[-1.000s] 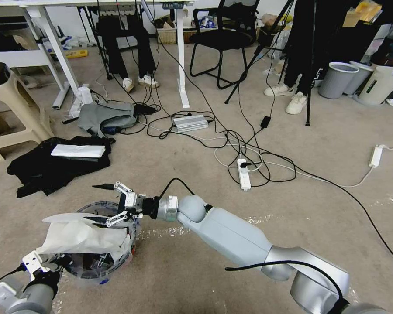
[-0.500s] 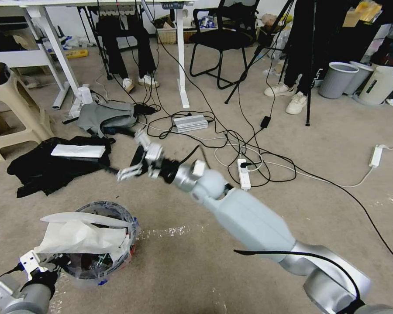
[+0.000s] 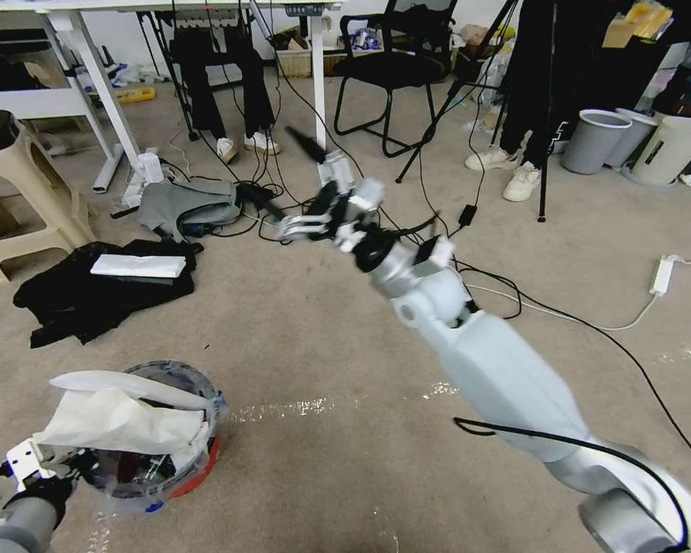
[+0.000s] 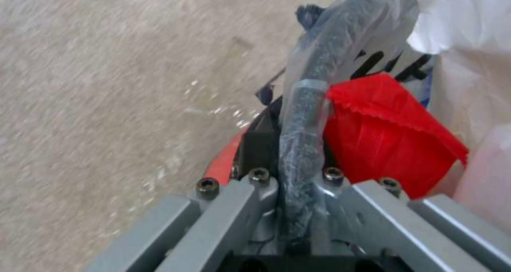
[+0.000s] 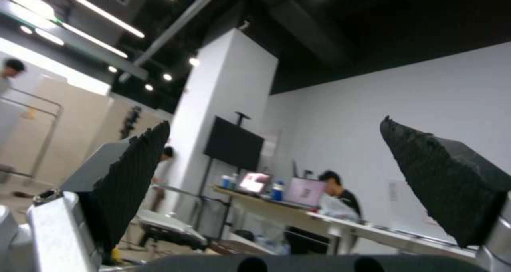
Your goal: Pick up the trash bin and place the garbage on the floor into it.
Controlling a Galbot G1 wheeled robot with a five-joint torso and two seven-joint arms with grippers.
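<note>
Down at the lower left of the head view, the left gripper (image 3: 34, 465) has the trash bin (image 3: 142, 442) by its rim, and the left wrist view shows it plainly: the fingers (image 4: 255, 184) are pinched together on the bag-wrapped edge (image 4: 303, 116), the clear liner crinkled over the lip with black writing on it. The bin tilts slightly over the floor (image 3: 307, 338), red base showing beneath, close by a shiny tape line (image 3: 284, 409) on the carpet. Inside it sits a load of garbage: a big white crumpled paper (image 3: 119, 415) heaped across the top, and a red wrapper (image 4: 389, 132) pressed just beside the gripped rim.

Up high and well apart from the bin, the right gripper (image 3: 299, 184) hangs over the tangle of cables (image 3: 438, 284) in the middle of the room, arm stretched forward. Its dark fingertips (image 5: 133, 176) stand wide apart with nothing between them, the camera there looking off at the room's far wall.
</note>
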